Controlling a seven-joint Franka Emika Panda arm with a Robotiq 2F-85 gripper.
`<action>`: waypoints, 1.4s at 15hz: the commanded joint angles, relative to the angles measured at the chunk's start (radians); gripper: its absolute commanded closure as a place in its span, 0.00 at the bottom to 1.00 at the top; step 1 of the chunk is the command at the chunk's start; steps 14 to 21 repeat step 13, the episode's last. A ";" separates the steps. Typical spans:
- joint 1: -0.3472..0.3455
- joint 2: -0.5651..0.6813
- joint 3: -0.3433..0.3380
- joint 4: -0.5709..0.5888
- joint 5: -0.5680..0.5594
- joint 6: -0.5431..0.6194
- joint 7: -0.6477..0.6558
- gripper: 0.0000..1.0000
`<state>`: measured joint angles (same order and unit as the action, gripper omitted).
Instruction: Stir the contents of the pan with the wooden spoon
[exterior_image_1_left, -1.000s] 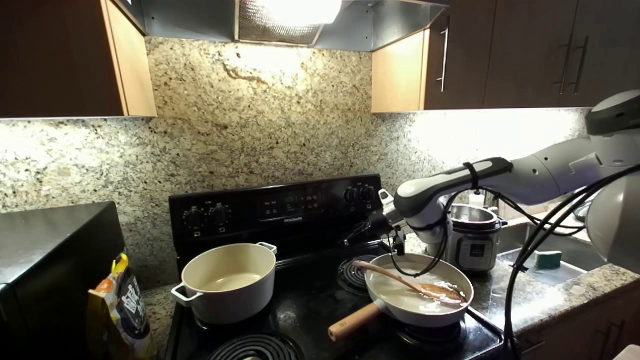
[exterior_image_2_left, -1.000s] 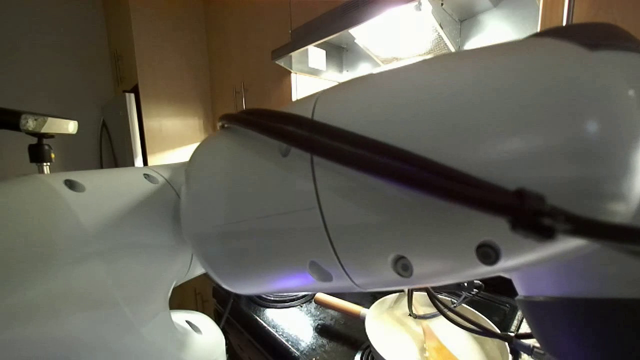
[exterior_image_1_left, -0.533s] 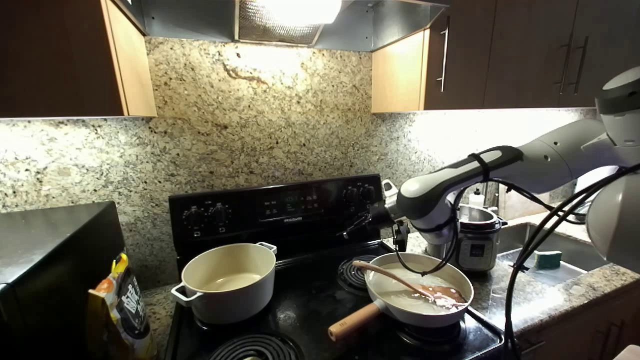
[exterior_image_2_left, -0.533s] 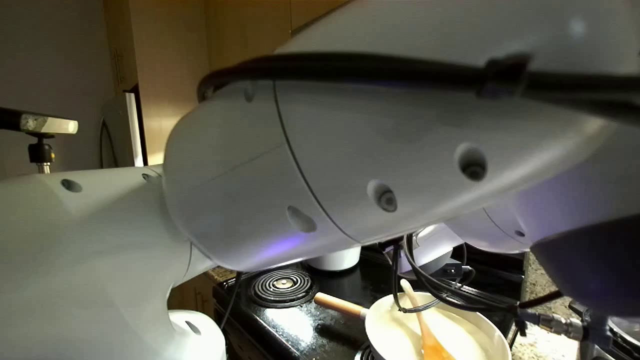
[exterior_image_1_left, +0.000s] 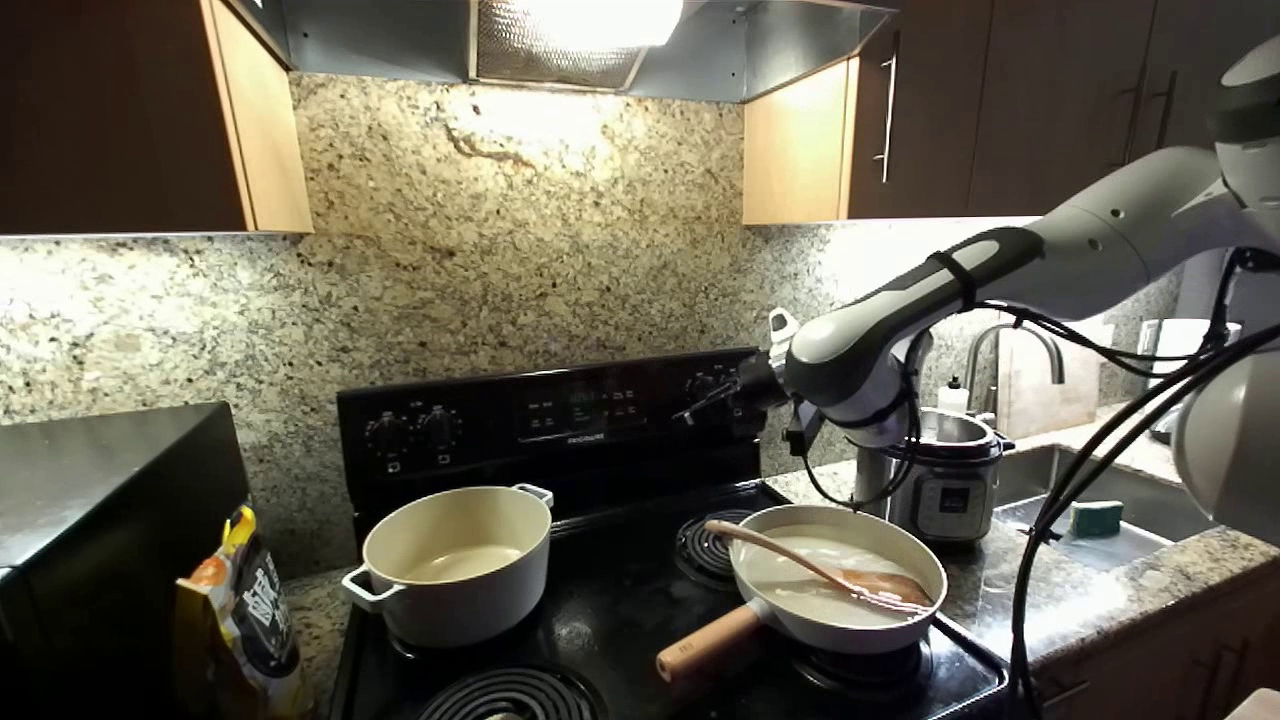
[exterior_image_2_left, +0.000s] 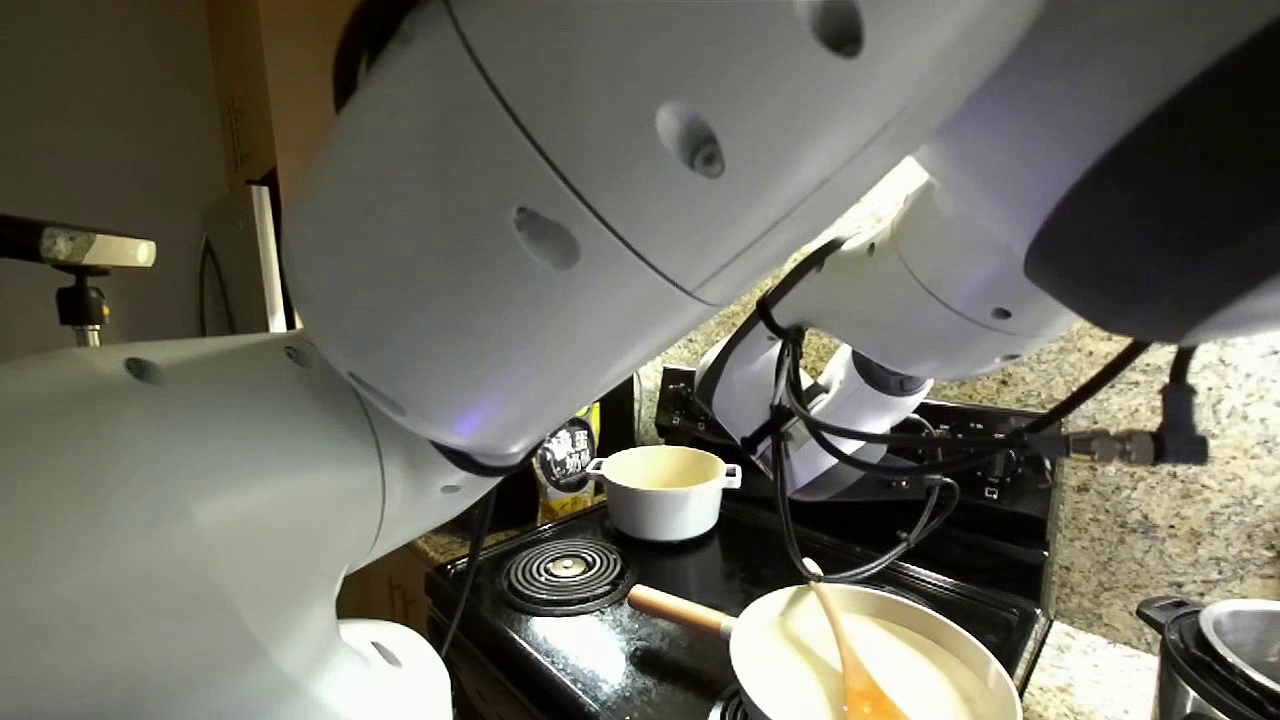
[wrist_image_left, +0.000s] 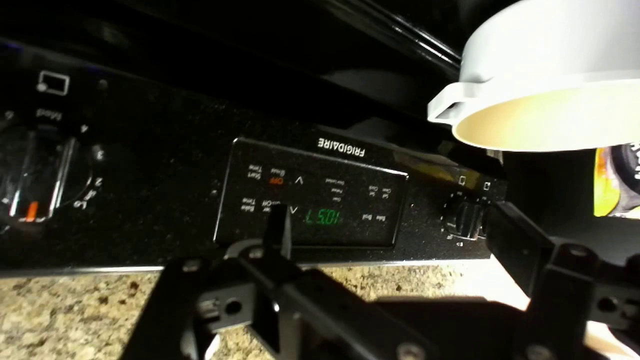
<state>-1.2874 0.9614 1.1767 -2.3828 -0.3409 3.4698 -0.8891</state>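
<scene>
Wide shallow cream-white pan (exterior_image_1_left: 850, 640): near the right edge of the black stove (exterior_image_1_left: 620, 600)
Inside: smooth pale layer (exterior_image_2_left: 925, 670); slim reddish-brown wooden spoon (exterior_image_2_left: 852, 668), round end in it
Deep two-handled cream-white pot (exterior_image_1_left: 480, 605): near the stove's back left corner
Jaws: spread apart
Only in an exterior view: blocky green sponge (exterior_image_1_left: 1097, 518)

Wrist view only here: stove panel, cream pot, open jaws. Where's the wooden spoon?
Observer: The wooden spoon lies in the pan, its handle end jutting past the rim.
Operator: Am I down at pan height?
Observer: No, the gripper is higher than the pan, seen in an exterior view.
Operator: Anything sticking out to avoid?
Observer: The pan's wooden handle, pointing toward the coil burner in front of the cream pot.
</scene>
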 joint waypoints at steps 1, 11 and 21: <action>-0.013 -0.138 0.045 -0.021 0.095 -0.002 0.036 0.00; 0.043 -0.162 -0.045 0.021 -0.122 -0.008 0.241 0.00; 0.043 -0.162 -0.045 0.021 -0.122 -0.008 0.241 0.00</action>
